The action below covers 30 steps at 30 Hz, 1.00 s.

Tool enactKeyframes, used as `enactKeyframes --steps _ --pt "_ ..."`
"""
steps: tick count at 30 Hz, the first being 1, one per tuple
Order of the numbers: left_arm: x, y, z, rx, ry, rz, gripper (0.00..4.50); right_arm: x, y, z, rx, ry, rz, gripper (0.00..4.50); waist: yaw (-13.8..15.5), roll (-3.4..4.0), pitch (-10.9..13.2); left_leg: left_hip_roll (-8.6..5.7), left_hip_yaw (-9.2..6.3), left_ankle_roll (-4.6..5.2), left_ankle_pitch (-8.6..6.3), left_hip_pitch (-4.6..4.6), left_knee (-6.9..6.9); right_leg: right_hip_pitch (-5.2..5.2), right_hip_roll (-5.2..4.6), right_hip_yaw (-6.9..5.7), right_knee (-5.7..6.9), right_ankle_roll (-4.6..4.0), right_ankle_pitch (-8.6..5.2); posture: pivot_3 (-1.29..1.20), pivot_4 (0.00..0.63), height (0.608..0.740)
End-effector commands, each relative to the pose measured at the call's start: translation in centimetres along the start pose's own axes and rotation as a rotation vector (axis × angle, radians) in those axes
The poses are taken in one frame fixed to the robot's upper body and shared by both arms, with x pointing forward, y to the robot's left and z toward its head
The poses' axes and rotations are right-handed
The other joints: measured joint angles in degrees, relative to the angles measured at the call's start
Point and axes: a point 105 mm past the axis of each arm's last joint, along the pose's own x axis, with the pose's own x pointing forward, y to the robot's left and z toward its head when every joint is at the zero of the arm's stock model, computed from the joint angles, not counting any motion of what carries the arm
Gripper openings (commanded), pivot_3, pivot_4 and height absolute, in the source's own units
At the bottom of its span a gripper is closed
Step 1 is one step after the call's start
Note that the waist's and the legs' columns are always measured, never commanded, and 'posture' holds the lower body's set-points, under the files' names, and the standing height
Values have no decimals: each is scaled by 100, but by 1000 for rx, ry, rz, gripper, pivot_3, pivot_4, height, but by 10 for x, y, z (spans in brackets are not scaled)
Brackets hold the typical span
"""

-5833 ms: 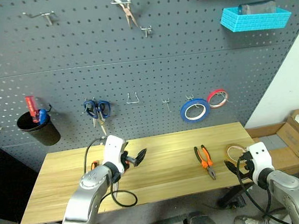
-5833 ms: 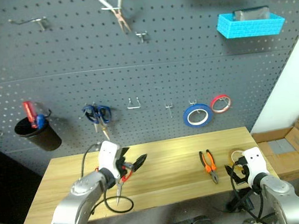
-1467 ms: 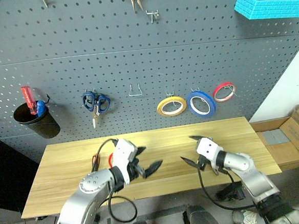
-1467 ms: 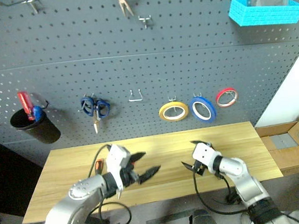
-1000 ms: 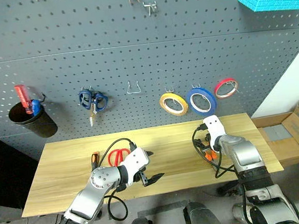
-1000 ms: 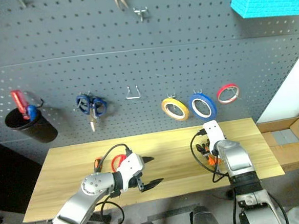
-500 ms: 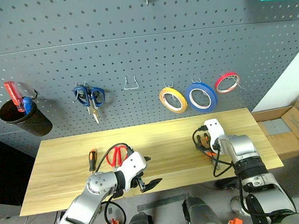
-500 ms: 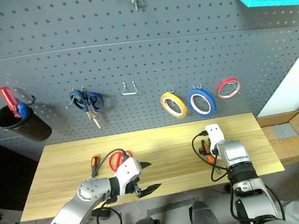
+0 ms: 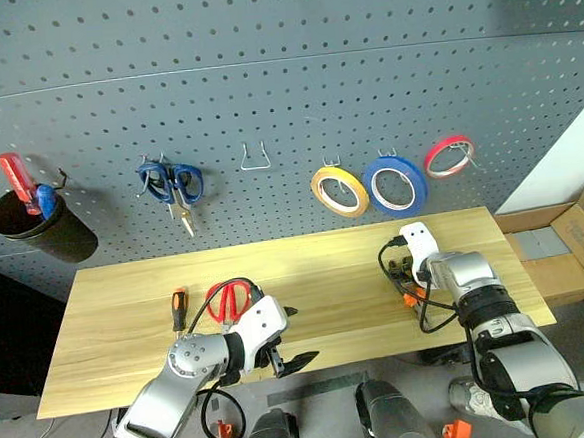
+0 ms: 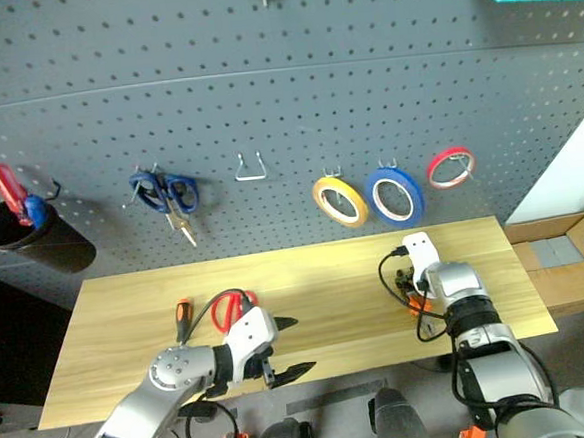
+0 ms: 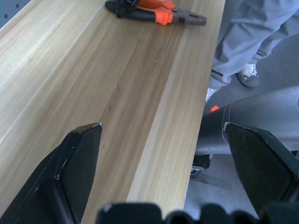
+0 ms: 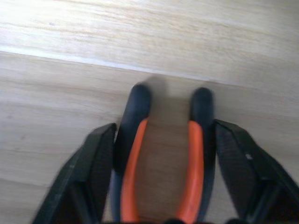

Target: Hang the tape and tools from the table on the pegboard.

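Pliers point(image 12: 163, 154) lie flat on the table point(image 9: 325, 267), toward its right end, with the right gripper point(image 12: 161, 186) lowered over them. In the right wrist view its two black fingers point(image 12: 93, 168) bracket the orange-and-black handles from outside, one finger just beside each handle; the fingers stand partway in, and I cannot tell whether they already press on the handles. From the head views the gripper's body covers most of the pliers, with only a bit of orange showing beneath it point(image 9: 410, 296).

Left gripper point(image 9: 285, 338) hovers at the table's front edge, its fingers point(image 11: 74, 163) spread wide and empty; the left wrist view looks along the boards to the pliers at the far end.

Red scissors point(image 9: 228, 302) and the screwdriver point(image 9: 178, 310) lie on the table behind the left gripper, near each other and well apart from the pliers.

Yellow tape point(image 9: 338, 193) hangs on a hook of the pegboard point(image 9: 264, 101), just beside the blue ring point(image 9: 394, 185) and the red ring point(image 9: 448, 155). Blue scissors point(image 9: 174, 184) hang further left, and a black cup point(image 9: 37, 229) with a red-handled tool hangs at the far left.
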Motion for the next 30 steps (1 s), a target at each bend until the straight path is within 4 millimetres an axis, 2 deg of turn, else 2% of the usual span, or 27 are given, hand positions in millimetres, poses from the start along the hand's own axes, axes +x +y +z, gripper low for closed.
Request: enactKeyframes --steps 1,5,9,11,14,20,26,30 --pt "2 -1 10 2 -37 -25 4500 1 -2 -7 13 28 12 2580 1 0 0 0 0 0 0 0 0 0 0 0 0 0 0 -68 246 740" --pt "4 0 10 7 -32 -34 4500 0 -1 -3 11 21 25 2559 1 0 -1 0 0 0 0 -1 0 0 0 -2 0 0 0 -71 225 740" --pt "5 4 16 4 -59 -15 4500 -10 19 13 -135 -70 142 2558 11 1 -5 -1 -1 -1 1 -6 0 -4 -1 -4 -1 0 0 -74 197 740" --pt "3 5 20 -9 -80 -3 4500 -25 36 26 -228 -163 231 2558 18 1 -6 -1 -2 -2 1 -13 0 -11 -1 -5 -1 0 0 -82 175 740" --pt "-4 -1 29 -55 -136 23 4500 -60 67 51 -342 -351 352 2558 -7 11 -15 0 0 -4 1 -23 0 -23 -3 -3 0 2 0 -89 153 740" --pt "-21 -20 37 -99 -202 111 4500 -109 102 83 -348 -599 401 2558 -1 -4 -95 2 1 -15 4 -30 -2 -40 -4 3 3 2 -1 -89 111 740" --pt "-44 5 64 -133 -330 444 4500 -157 136 121 -288 -842 479 2558 148 -14 -247 -3 -1 -34 13 -35 -1 -40 -10 2 5 3 1 -67 87 740" --pt "-55 19 77 -117 -377 623 4500 -178 152 140 -262 -924 522 2558 177 -23 -363 -9 -1 -36 14 -34 0 -37 -10 -7 6 4 2 -31 76 740"
